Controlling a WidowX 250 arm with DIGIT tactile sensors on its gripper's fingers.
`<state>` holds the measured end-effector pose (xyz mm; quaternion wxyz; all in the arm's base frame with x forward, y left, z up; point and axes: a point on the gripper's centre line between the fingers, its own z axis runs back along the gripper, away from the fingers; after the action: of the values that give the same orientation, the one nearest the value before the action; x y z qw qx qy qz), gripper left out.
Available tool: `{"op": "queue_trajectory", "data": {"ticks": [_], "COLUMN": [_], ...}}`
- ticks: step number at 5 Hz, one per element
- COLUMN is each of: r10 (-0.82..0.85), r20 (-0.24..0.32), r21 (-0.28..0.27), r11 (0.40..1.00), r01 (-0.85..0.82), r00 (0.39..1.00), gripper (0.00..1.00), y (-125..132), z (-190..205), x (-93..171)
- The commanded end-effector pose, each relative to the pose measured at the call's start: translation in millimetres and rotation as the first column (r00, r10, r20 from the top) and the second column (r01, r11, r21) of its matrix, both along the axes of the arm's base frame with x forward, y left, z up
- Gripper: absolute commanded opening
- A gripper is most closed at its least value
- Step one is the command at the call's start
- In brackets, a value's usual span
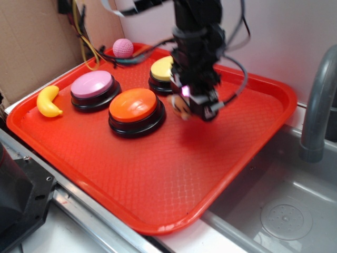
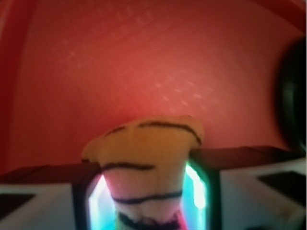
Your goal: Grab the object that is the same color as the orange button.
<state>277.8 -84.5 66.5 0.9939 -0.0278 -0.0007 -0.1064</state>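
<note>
At the far left of the red textured plastic tray (image 1: 158, 179) lay a yellow plastic banana (image 1: 48, 101), followed rightward by a pink-domed round button on a black base (image 1: 92, 87), a pink dimpled ball (image 1: 122, 48) near the back rim, the glossy orange-domed push button on a black base (image 1: 135, 108), and a yellow-topped button (image 1: 162, 71) partly hidden behind the arm. Just right of the orange button hung the black gripper (image 1: 196, 105), its two fingers (image 2: 72, 191) pinched on the small tan plush tiger with black stripes (image 2: 144, 167). The toy sat between the pads, long axis running along the fingers, its end protruding beyond the tips. It appeared raised off the tray, though blur made this uncertain. Open tray floor extended forward and right; a grey sink basin (image 1: 284, 200) lay beyond the right rim.
</note>
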Motion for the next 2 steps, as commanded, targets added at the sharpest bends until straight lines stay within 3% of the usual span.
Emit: {"op": "queue_trajectory", "data": {"ticks": [1,2], "r10": [0.172,0.254], "r20": [0.111,0.118], "r21": [0.007,0.013], "r11": [0.985,0.966], "r01": [-0.173,-0.257], "r00": [0.979,0.960], "gripper": [0.00,0.00], "y": [29.7,46.7], "z": [63.6,73.9], "x": [-32.3,-59.3]}}
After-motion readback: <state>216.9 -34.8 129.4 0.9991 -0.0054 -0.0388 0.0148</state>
